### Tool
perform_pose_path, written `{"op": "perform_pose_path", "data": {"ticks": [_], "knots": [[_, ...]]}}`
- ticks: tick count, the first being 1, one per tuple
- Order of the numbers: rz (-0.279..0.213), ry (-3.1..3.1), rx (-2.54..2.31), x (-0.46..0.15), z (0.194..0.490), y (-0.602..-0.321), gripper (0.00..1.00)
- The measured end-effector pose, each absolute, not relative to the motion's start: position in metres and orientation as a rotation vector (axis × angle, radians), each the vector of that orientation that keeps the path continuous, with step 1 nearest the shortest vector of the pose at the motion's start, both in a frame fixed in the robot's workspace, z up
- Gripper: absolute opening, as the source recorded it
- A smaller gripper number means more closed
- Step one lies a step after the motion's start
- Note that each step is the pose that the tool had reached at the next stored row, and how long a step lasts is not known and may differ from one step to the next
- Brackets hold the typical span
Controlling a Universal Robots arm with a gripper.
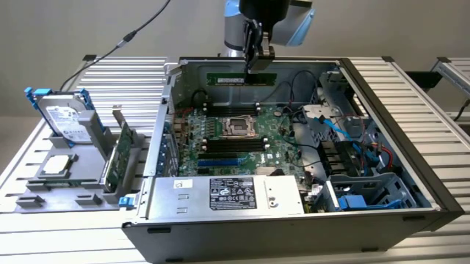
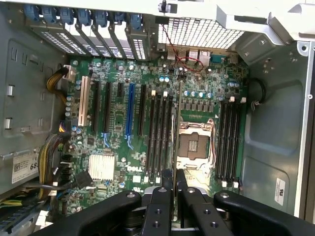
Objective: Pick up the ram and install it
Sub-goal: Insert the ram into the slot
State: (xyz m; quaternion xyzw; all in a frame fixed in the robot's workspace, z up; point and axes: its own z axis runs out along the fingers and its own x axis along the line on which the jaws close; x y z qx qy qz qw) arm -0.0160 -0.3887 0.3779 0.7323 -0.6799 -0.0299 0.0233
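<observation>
The ram (image 1: 231, 78) is seen hanging level in the air over the far side of the open computer case (image 1: 433, 181), well above the motherboard (image 1: 220, 159). It is clamped by the tool (image 1: 258, 67) along its upper long edge, somewhat toward the exterior view's right of its middle. In the wrist view the tool (image 2: 173, 196) is shown closed to a narrow gap, with a thin edge between its fingers.

The stick is judged to be light, stiff and thin, and fragile at its chips and its contact edge. It is best gripped across the flat faces near the upper edge, so that the lower edge is left free. Held off-centre, it may be tipped when pressed.

Inside the case, which lies on its side, a processor socket (image 1: 239, 125) is flanked by two banks of black memory slots (image 1: 233, 144) that appear unfilled. A power supply (image 1: 228, 193) is set along the near wall, and a drive cage (image 1: 367, 192) with blue cables is found at the exterior view's right.

On the tabletop (image 1: 411, 82), a grey holder (image 1: 26, 184) at the exterior view's left carries a hard drive (image 1: 65, 118) with blue rails, an upright expansion card (image 1: 121, 154) and a processor chip (image 1: 59, 165).
</observation>
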Motion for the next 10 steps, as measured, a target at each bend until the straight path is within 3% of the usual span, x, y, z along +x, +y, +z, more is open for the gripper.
{"op": "perform_pose_path", "data": {"ticks": [10], "knots": [[-0.092,-2.092,2.279,-0.016,0.365,-0.389,0.14]]}}
